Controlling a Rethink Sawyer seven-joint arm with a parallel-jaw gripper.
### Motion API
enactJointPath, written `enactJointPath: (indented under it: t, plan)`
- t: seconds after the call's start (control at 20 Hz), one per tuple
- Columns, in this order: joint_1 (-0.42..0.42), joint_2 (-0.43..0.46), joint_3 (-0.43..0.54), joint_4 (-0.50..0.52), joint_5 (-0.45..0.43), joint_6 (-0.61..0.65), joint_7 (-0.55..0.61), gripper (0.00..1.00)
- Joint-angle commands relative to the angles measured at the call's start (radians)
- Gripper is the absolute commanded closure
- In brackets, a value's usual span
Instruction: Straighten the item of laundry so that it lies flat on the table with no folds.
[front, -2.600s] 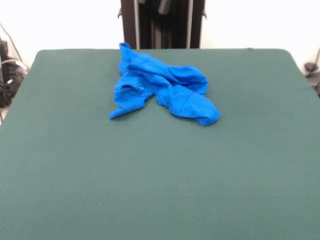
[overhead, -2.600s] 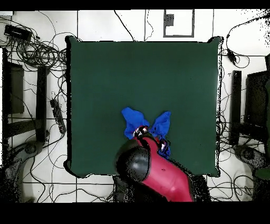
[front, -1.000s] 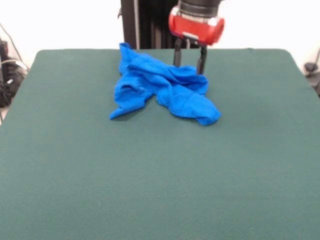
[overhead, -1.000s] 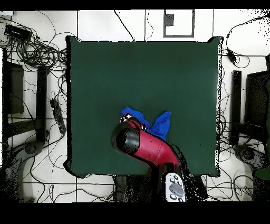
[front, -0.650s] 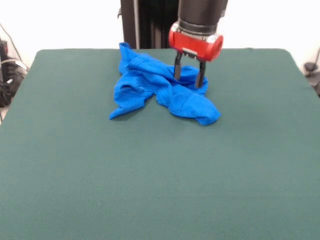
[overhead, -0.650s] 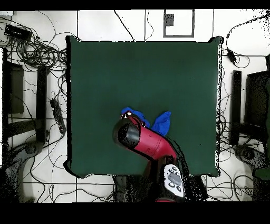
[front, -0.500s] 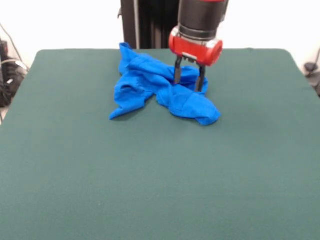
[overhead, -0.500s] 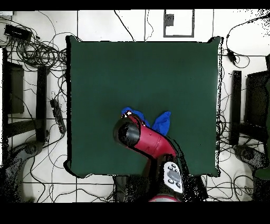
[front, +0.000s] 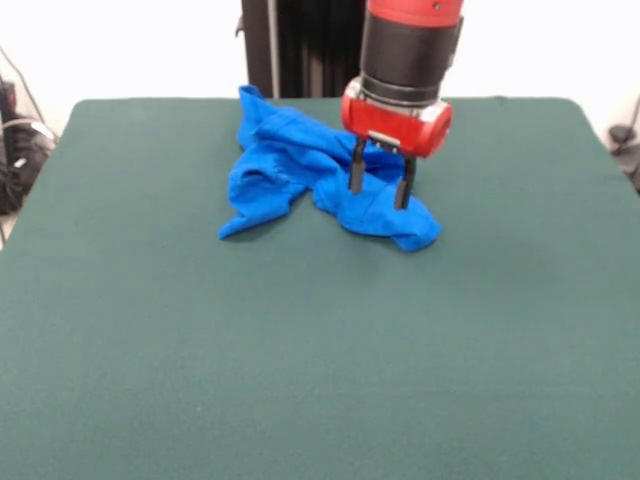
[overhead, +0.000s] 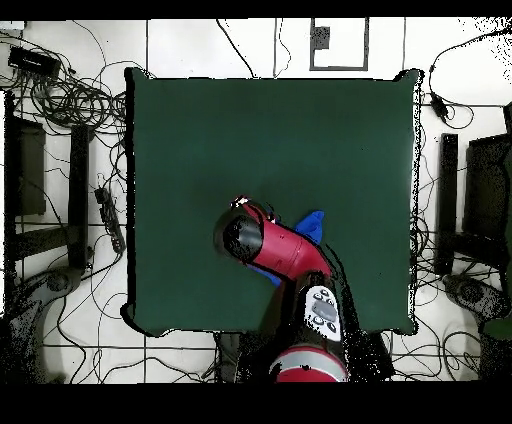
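Toward the desk's (front: 300, 380) far edge, the crumpled blue T-shirt (front: 300, 170) lies bunched; the tool (front: 378, 190), jaws spread, hovers above the cloth, still coming down.

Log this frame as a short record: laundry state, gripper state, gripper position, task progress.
laundry: blue shirt, crumpled in a heap near the table's far edge
gripper: open, fingers pointing down
gripper position: over the heap's right lobe, fingertips still above the cloth
overhead view: arm hides most of the shirt
progress: not yet flattened
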Motion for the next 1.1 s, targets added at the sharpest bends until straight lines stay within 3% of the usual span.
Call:
enactJointPath:
  t: [0.05,0.4,0.8,1.1]
  plan:
    - [0.006,0.119,0.132,-0.122,-0.046,0.003,0.065,0.0]
    - [-0.01,0.229,0.161,-0.17,-0.109,-0.064,0.05,0.0]
    - [0.039,0.272,0.127,-0.136,-0.114,-0.104,0.134,0.0]
    - [0.047,0.212,0.131,-0.036,-0.096,-0.035,0.165,0.0]
